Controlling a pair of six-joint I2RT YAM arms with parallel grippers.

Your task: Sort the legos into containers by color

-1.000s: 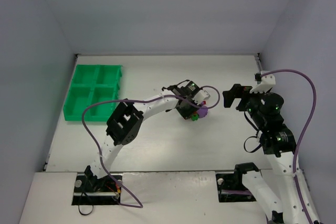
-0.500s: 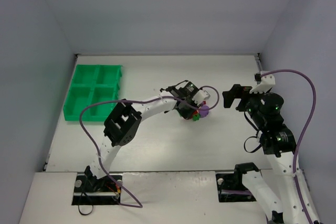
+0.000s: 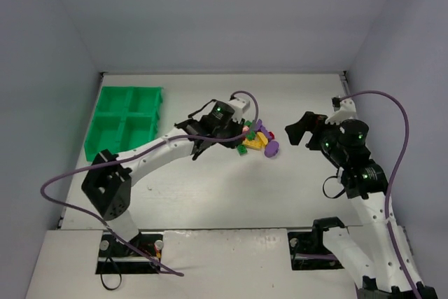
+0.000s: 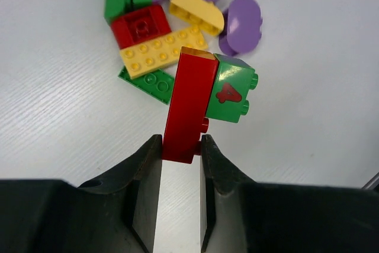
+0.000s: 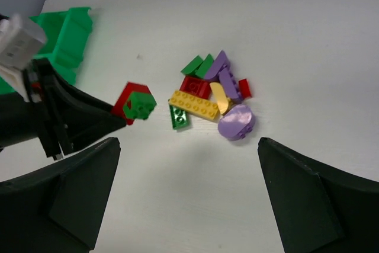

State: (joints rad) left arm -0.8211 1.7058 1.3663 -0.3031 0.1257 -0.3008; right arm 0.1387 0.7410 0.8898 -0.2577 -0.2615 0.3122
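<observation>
My left gripper (image 4: 180, 143) is shut on an upright red brick (image 4: 189, 108). A green brick (image 4: 232, 94) with a red mark is stuck to the red brick's side, and both hang above the table. In the top view this gripper (image 3: 236, 146) is just left of the pile of legos (image 3: 257, 139). The pile (image 5: 210, 96) holds red, yellow, green and purple bricks, with a round purple piece (image 5: 237, 122) at its edge. My right gripper (image 5: 188, 143) is open and empty, right of the pile (image 3: 297, 131). The green four-compartment tray (image 3: 122, 113) sits at the far left and looks empty.
The tray's corner (image 5: 68, 34) shows in the right wrist view behind my left gripper. Grey walls close in the table on the left, back and right. The left arm's purple cable (image 3: 70, 183) loops low over the near left.
My left gripper has pulled back left off the pile with the red brick and the attached green brick, uncovering the pile. My right gripper has shifted slightly left.
</observation>
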